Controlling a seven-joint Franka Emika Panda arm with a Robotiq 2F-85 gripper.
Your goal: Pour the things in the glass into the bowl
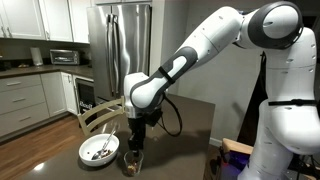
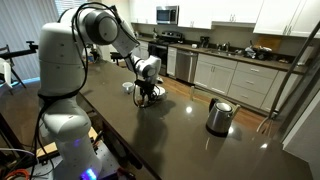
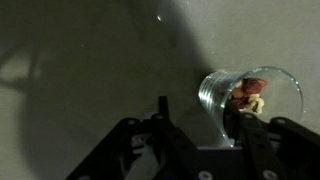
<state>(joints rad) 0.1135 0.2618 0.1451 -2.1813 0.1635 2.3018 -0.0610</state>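
Glass (image 3: 250, 100) upright, mouth upward

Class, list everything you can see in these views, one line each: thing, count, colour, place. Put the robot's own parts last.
Small clear stubby glass: one, clear, standing on the table below the gripper.
Small nut-like bits: several, reddish-brown, inside the glass.
Round shallow white bowl: one, white with dark bits inside, on the table beside the glass.
Shiny metal kettle: one, silver, on the table apart from the glass.
Dark table: one, dark brown.
Steel refrigerator: one, silver, in the background.
Robot arm: one, white.
Gripper: one, black, open, above the glass.
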